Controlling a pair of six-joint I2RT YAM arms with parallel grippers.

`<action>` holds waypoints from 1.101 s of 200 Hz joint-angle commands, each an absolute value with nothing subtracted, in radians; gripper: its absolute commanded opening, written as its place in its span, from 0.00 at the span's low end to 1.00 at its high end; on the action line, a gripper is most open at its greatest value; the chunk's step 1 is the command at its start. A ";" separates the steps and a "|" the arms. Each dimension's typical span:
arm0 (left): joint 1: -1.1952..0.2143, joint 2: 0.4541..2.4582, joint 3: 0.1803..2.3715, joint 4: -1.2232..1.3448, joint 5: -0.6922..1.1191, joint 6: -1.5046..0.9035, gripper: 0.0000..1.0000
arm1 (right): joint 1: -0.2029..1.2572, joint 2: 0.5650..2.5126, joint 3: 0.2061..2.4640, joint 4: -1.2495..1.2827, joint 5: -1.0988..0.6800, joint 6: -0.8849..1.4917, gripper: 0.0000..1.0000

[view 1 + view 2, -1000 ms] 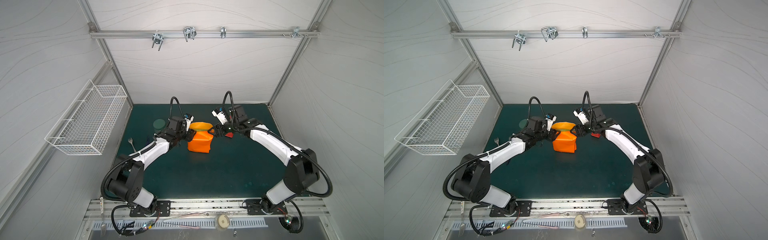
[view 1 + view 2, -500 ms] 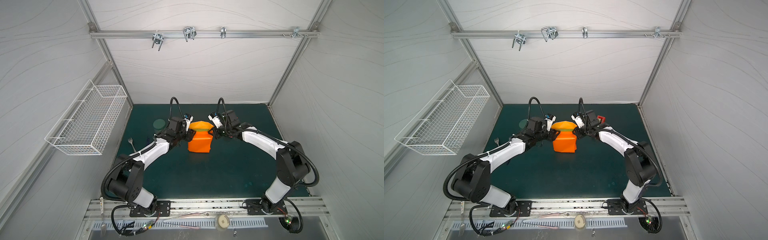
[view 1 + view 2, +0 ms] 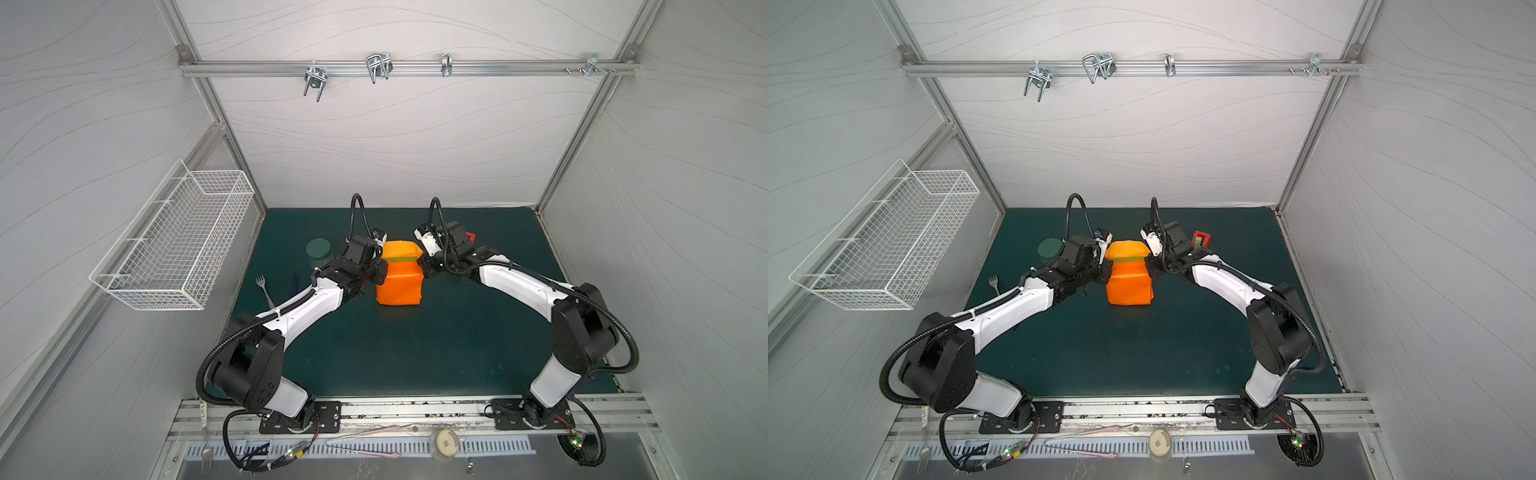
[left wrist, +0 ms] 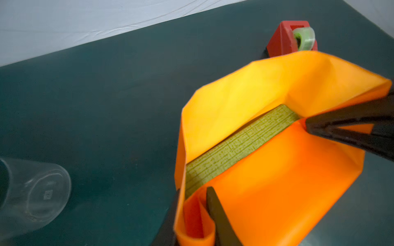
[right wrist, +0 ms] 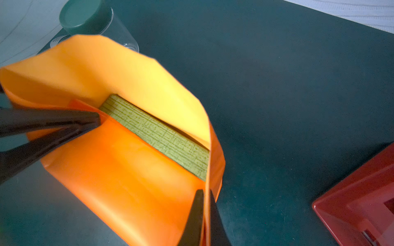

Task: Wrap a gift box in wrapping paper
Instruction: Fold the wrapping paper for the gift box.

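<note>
The wrapping looks to me about half done. The gift box (image 3: 400, 259) sits in the middle of the dark green mat (image 3: 415, 353), and the wrapping paper (image 3: 399, 282) already covers its near side and most of its top. A second flap stands up at the far side of the box, not yet laid down. Between the two flaps a narrow strip of the box top is bare. I see no tape on the paper. So I judge that closing this gap, taping the seam and folding both open ends are left to do.

The left gripper (image 4: 195, 219) is at one end of the box, and its jaws are clamped on a doubled fold of the paper. The right gripper (image 5: 205, 217) is at the opposite end, with its jaws pressed together on the paper's edge.

The paper is plain orange, smooth and a little glossy, with soft creases. Where light passes through, it looks more yellow. The box is yellow-green with a fine grid texture, like woven cloth.

Behind the box, on the right arm's side, stands a red tape dispenser (image 4: 283, 40) with a clear roll. On the left arm's side of the box is a clear plastic jar (image 3: 319, 251) with a green lid.
</note>
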State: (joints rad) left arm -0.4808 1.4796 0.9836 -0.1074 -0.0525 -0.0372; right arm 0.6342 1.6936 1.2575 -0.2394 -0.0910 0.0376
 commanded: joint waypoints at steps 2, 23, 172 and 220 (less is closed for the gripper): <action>-0.488 1.499 1.018 -0.097 -0.107 -0.040 0.10 | 0.644 1.714 1.262 -0.263 -0.059 0.033 0.01; -0.494 1.526 1.031 -0.101 -0.109 -0.038 0.00 | 0.644 1.717 1.276 -0.266 -0.071 0.026 0.03; -0.502 1.494 0.968 -0.044 -0.086 -0.020 0.00 | 0.349 1.647 1.249 -0.231 -0.494 0.008 0.38; -0.508 1.498 0.973 -0.044 -0.083 -0.022 0.00 | 0.425 1.755 1.319 -0.227 -0.514 0.023 0.37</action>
